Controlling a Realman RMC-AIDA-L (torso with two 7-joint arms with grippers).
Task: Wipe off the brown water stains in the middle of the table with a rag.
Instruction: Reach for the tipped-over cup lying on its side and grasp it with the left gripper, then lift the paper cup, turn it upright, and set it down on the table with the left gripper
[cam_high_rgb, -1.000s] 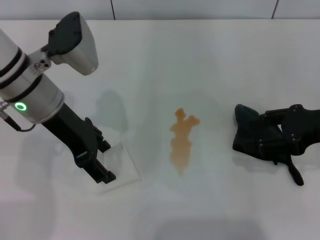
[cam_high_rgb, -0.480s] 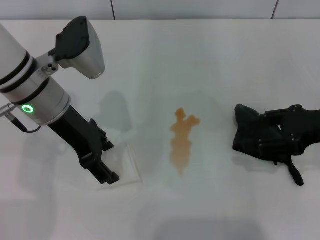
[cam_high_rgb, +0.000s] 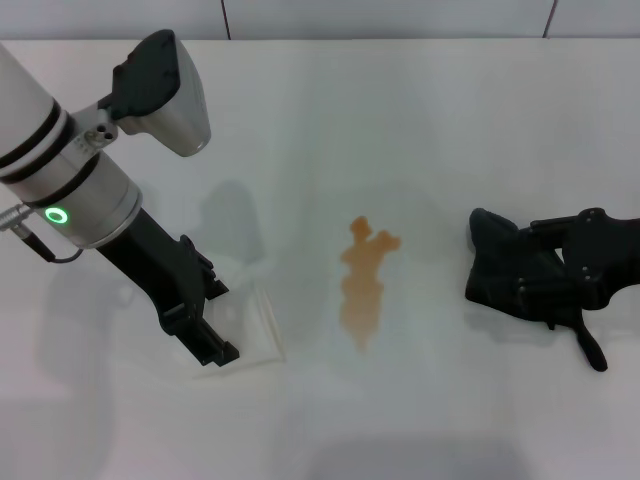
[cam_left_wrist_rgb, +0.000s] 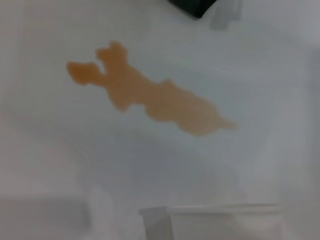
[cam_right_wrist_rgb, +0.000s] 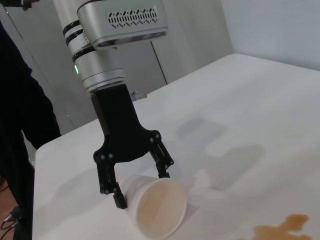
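The brown water stains lie in the middle of the white table, and show in the left wrist view and at the edge of the right wrist view. The dark rag is bunched at the right, its tail pointing toward the front. My right gripper holds the rag's right side above the table, black on black. My left gripper is at the left, open, its fingers either side of a paper cup lying on its side.
The paper cup, tan inside, lies left of the stain; it also shows in the head view and its rim in the left wrist view. A wall runs along the table's far edge.
My left arm has shifted slightly to the right and then stopped. The cup, stain, rag and right gripper have not moved.
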